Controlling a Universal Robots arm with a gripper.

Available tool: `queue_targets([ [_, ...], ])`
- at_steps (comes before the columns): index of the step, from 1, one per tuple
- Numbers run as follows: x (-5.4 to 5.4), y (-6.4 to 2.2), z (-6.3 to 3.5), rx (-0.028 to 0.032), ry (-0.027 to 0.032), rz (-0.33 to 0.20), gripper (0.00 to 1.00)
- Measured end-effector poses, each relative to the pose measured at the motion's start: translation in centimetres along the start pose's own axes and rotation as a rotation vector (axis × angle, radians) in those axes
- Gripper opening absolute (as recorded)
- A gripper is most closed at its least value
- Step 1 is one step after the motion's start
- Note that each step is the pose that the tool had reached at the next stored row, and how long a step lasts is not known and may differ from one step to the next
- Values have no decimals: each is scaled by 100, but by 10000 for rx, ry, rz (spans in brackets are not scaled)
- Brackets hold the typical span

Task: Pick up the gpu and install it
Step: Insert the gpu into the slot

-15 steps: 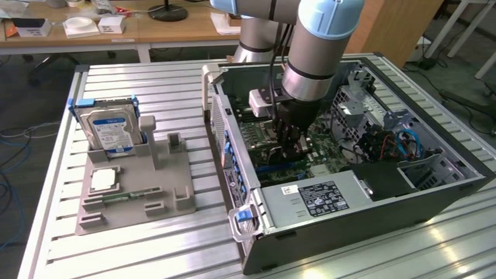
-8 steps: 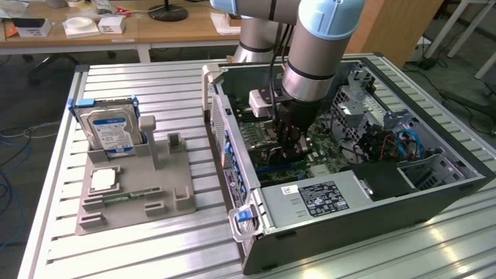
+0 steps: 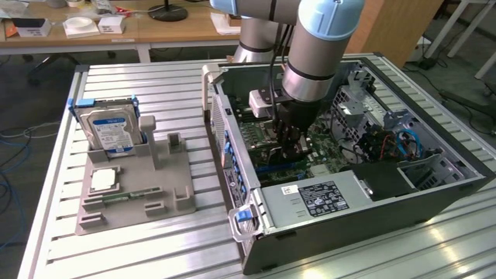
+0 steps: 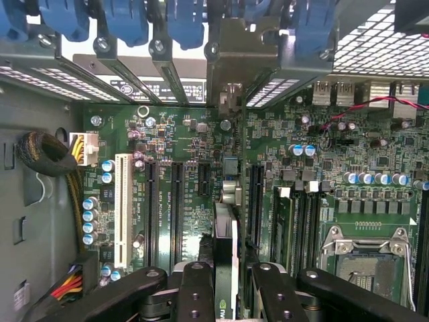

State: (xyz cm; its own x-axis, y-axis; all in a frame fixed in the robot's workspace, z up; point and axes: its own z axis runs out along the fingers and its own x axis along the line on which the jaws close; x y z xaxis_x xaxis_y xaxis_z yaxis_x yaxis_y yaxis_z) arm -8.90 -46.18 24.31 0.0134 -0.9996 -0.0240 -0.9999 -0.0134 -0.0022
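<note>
The gpu (image 4: 225, 236) appears edge-on in the wrist view, a thin dark card with a green strip. My gripper (image 4: 231, 274) is shut on it, one black finger (image 4: 196, 288) on each side. The card stands upright over the green motherboard (image 4: 194, 181), between the black expansion slots. Its silvery metal bracket (image 4: 231, 64) reaches the case's rear slot openings. Whether it is seated in a slot I cannot tell. In the exterior view, the gripper (image 3: 293, 148) is deep inside the open computer case (image 3: 457, 174), right over the board.
On the exterior view's left a grey fixture (image 3: 166, 192) holds a hard drive (image 3: 112, 131), a processor chip (image 3: 104, 179) and a memory stick (image 3: 132, 195). The power supply (image 3: 326, 197) fills the case's near end. Blue slot latches (image 4: 127, 20), a white slot (image 4: 124, 201) and the processor socket (image 4: 365, 258) surround the card.
</note>
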Motion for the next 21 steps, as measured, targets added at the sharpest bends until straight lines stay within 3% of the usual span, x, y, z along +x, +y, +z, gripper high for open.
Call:
queue_targets([
  [21,1,3,38,0,-20,1,27],
])
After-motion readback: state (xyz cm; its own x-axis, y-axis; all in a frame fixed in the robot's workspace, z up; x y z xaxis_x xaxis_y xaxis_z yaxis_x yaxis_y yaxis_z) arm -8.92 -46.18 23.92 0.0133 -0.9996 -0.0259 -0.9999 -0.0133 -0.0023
